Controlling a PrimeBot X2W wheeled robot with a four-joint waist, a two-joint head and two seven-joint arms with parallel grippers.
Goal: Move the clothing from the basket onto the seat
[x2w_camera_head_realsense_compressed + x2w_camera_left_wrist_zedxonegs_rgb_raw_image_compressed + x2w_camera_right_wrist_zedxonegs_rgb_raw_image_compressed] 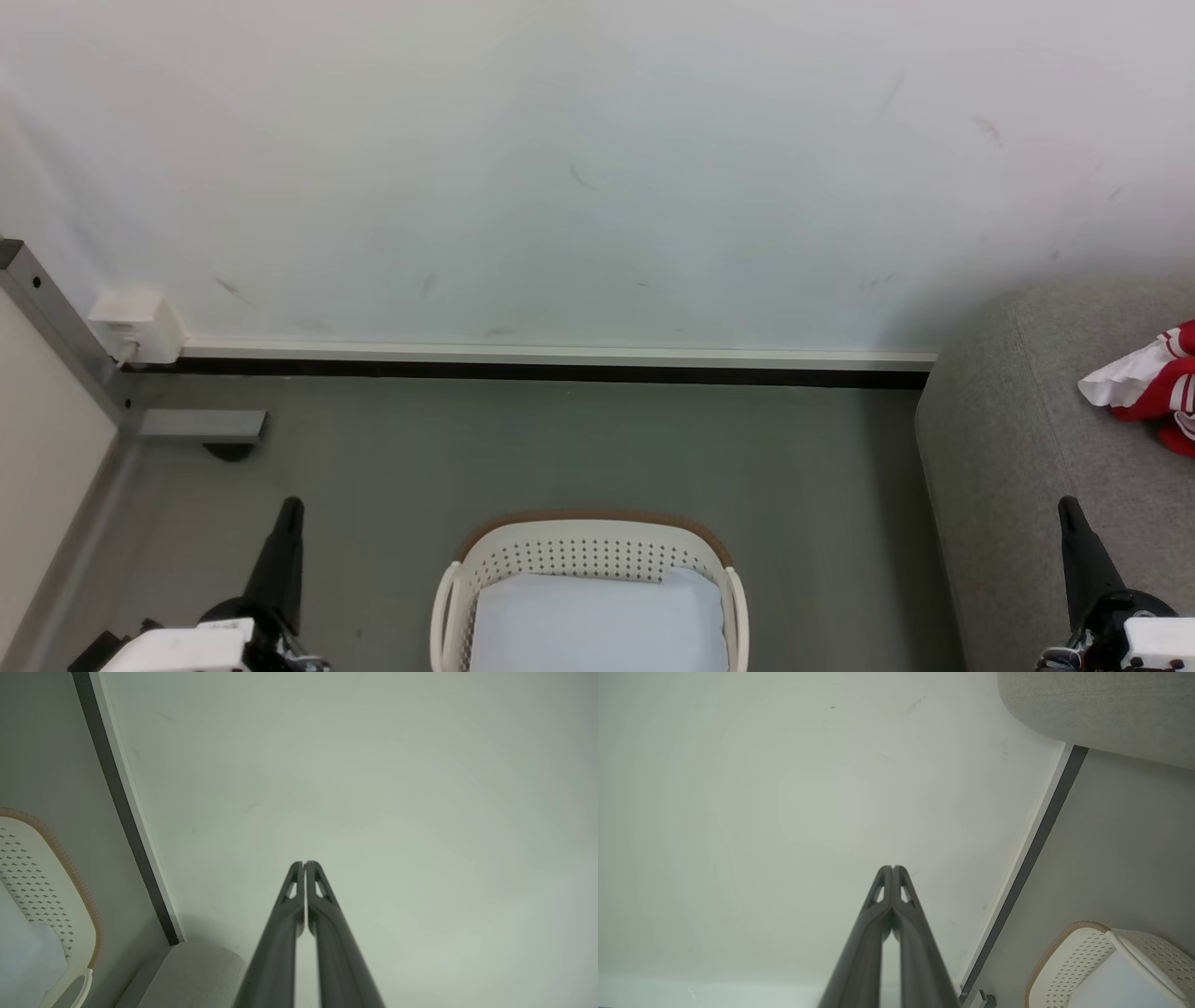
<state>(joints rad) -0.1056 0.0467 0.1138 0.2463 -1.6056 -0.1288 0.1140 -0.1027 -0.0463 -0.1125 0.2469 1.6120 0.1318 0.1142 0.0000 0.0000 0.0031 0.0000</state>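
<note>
At six o'clock in the head view, the basket (pixel 590 553) stands on the floor (pixel 560 448) with a pale lining sheet (pixel 597 621) lying flat inside. At three o'clock the clothing (pixel 1153 387), red with white parts, lies bunched on the seat (pixel 1018 420), well apart from the basket. Left gripper (pixel 290 511) at seven o'clock and right gripper (pixel 1067 510) at five o'clock: fingers pressed together, nothing held, tips toward the wall (pixel 597 168).

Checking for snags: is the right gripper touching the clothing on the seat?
Apart. In the head view the shut right gripper sits lower in the picture than the clothing, with bare seat fabric between them.
</note>
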